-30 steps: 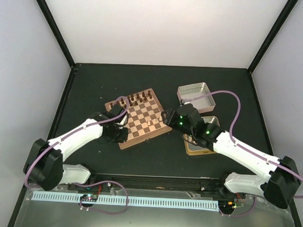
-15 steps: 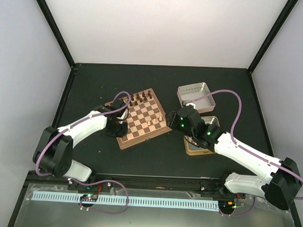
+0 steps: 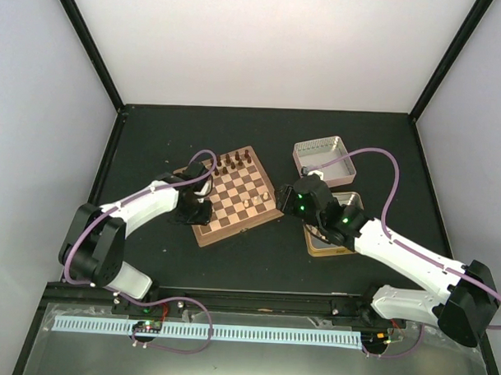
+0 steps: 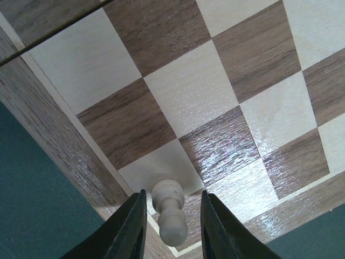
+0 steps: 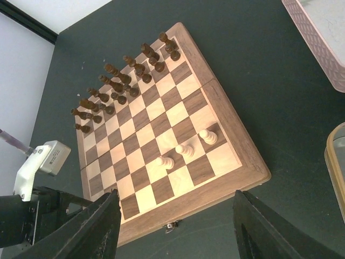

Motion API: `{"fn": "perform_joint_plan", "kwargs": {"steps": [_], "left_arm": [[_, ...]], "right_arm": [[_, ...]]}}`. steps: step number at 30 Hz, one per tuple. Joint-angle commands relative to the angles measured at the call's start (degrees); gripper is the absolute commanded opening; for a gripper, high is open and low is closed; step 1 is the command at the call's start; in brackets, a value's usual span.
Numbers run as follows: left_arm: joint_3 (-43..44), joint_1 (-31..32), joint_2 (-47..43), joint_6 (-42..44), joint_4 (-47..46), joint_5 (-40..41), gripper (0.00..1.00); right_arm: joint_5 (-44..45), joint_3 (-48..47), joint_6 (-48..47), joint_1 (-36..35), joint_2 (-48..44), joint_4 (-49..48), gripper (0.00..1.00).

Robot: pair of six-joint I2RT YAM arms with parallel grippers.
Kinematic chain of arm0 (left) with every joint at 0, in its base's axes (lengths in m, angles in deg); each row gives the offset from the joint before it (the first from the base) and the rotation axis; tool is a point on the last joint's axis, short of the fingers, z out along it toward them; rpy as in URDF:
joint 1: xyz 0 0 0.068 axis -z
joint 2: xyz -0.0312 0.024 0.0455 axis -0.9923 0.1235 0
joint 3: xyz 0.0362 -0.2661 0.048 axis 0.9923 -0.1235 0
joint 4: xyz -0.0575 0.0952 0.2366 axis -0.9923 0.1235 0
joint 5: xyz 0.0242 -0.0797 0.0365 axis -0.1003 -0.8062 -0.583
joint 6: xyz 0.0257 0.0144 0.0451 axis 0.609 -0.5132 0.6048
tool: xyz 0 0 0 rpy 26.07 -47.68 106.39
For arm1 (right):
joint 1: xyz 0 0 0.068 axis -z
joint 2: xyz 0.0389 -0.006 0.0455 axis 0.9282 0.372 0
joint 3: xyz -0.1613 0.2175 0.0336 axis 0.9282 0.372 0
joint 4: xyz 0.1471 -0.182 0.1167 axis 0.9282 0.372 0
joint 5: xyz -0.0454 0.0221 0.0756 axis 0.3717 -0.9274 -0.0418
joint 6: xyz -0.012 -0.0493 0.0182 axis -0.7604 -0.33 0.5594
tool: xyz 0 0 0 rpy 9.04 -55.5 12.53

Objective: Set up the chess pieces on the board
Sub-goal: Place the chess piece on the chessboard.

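A pale pawn (image 4: 168, 215) is stood on the light square next to the board's (image 4: 178, 91) near-left corner square. The left gripper (image 4: 172, 200) is parted slightly, around the pawn. A straight lift clear is called for.

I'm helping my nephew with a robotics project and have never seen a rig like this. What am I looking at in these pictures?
Two white robot arms are bolted at the near edge of a dark table, each ending in a two-finger gripper. The wide picture comes from a fixed camera above and behind them; the other two come from cameras on the wrists, each showing its own fingers. On the table lie a chessboard, a pinkish-silver tin lid and a gold tin partly under the right arm. Dark pieces stand along the board's far rows; three pale pawns stand nearer. The left gripper stands slightly open around a fourth pale pawn by the board's corner, seemingly not squeezing it. The right gripper hovers open and empty.
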Motion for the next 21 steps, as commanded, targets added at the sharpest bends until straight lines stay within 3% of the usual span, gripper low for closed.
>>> {"fn": "perform_joint_plan", "kwargs": {"steps": [1,13,21], "left_arm": [[-0.27,-0.45,-0.23,0.34,-1.2,-0.88,0.32],[-1.77,-0.71,-5.07,-0.08,-2.44,1.66,0.37],[-2.71,-0.72,-19.27,-0.2,-4.34,4.01,0.49]], "right_arm": [[1.49,-0.77,-1.03,0.09,-0.7,0.28,0.59],[5.05,-2.32,-2.97,0.09,-1.75,4.82,0.59],[12.46,-4.17,-8.29,2.05,-5.86,16.3,0.59]]}}
